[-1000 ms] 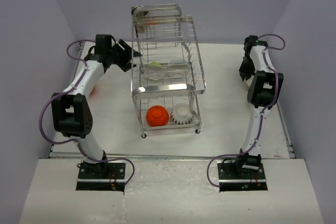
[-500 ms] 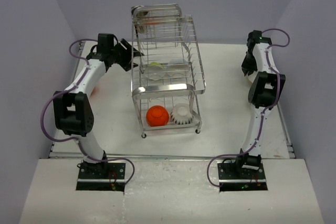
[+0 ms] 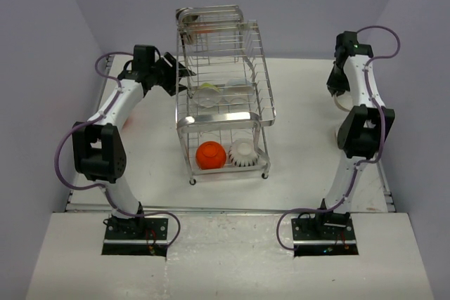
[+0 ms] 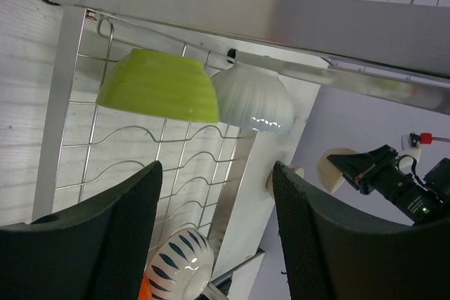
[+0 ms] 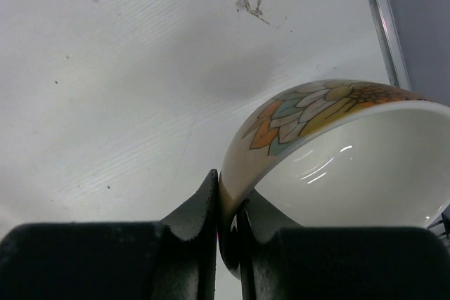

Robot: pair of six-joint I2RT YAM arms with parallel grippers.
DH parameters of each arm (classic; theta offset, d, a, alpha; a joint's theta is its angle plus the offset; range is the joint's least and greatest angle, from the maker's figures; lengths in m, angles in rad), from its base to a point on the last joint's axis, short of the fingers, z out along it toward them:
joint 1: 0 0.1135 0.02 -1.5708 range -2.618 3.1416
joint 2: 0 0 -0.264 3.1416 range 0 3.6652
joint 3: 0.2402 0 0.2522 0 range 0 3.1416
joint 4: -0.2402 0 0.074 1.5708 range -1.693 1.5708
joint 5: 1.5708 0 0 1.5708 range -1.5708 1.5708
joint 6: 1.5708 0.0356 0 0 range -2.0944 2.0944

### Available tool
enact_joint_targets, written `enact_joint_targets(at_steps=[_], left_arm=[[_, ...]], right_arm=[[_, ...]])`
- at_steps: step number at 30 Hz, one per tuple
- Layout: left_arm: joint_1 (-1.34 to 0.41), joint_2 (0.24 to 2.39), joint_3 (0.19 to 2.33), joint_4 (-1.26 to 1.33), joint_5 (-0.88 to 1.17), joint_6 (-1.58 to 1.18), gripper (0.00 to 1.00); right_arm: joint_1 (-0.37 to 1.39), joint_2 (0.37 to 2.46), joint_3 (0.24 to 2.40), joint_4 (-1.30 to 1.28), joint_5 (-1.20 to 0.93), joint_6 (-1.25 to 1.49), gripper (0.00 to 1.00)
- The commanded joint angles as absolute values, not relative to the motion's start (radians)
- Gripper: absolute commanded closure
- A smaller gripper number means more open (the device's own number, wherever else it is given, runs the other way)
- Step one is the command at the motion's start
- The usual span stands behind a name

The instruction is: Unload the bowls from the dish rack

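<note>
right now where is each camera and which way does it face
top: above and behind the bases, looking down on the rack and table; both arms show whole.
left wrist: beside the rack, looking in at a green bowl and a ribbed bowl; the left hand shows open.
right wrist: looking down at the table; the right hand pinches a patterned bowl by its rim.
shared: top and left wrist both see the green bowl on the rack's shelf.
</note>
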State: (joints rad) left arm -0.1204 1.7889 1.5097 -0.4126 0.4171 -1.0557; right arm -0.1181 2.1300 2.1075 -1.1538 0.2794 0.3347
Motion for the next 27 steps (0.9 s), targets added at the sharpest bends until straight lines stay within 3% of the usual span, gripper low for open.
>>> enact_joint_targets(at_steps=[1,11,27], left_arm=[[-0.126,1.764,1.522,-0.410,0.439,-1.051,0.35],[-0.126,1.735,1.477,-0.400,0.454,-1.051,0.34],[-0.126,1.730,1.463,-0.405,0.466,-1.040,0.34]], right_arm=[[-0.103,2.008,2.015,-1.147,0.359,0.322,1.00],[-0.103,1.881,1.720,-1.075,0.411,0.345,1.00],[-0.146,1.833,1.550,-1.014,0.402,0.354,1.00]])
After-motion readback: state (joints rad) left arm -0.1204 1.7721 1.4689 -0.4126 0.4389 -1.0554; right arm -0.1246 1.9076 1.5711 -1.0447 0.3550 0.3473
